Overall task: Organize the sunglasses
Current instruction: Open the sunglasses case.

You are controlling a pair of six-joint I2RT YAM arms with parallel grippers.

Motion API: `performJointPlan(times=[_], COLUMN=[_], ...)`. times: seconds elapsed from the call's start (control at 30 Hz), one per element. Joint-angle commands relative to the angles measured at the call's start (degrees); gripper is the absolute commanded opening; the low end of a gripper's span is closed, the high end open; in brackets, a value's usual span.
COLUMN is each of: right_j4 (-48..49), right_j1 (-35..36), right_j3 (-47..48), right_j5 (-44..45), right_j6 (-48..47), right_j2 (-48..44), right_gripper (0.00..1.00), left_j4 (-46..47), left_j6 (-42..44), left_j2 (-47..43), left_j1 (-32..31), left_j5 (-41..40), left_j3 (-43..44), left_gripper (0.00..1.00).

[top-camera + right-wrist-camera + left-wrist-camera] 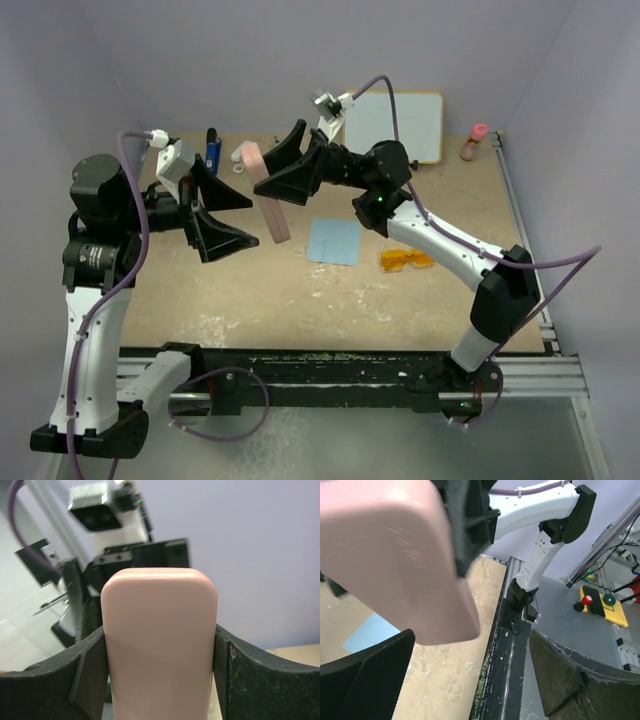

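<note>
Right tool (pixel 272 172) is clamped on the pink case (pixel 278 222), up in the air. Left tool (pixel 252 222) is apart and holds nothing. The sunglasses (pixel 407 260) lie sideways on the table (pixel 250 300), nearer the right arm (pixel 450 245).

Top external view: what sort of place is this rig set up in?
Probably a robotics lab test cell: plain lavender enclosure walls, a scuffed wooden tabletop on an aluminium rail frame, and a yellow button box beside the bench.

This is a robot lab. A worn wooden desk (pixel 250 300) stands inside plain lilac walls (pixel 200 60), on an aluminium frame (pixel 545 372). Beside it lies a yellow box (pixel 615 615) with a red button (pixel 587 599) and loose cables (pixel 610 549).
</note>
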Motion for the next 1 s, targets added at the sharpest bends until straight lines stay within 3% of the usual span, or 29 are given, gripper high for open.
performJointPlan(times=[0.0, 0.4, 0.63, 0.97], right_j4=[-13.81, -0.13, 10.33, 17.02], right_j1=[-0.31, 0.35, 0.35, 0.31], right_j3=[4.39, 5.32, 5.24, 7.28], right_j5=[10.16, 10.22, 7.50, 5.72], right_j6=[-8.92, 4.58, 14.88, 19.65], right_j2=[-2.46, 1.09, 2.29, 6.29], right_gripper=[0.00, 0.00, 0.00, 0.00], left_j4=[3.00, 8.03, 8.86, 17.28], left_j6=[-0.25, -0.85, -1.07, -9.28], left_j2=[-3.92, -3.26, 0.73, -1.54], left_j1=[-0.34, -0.35, -0.35, -0.34], left_j5=[-5.23, -21.81, -17.53, -10.46], left_j3=[-3.60, -6.25, -7.38, -7.38], left_gripper=[0.98, 0.98, 0.98, 0.98])
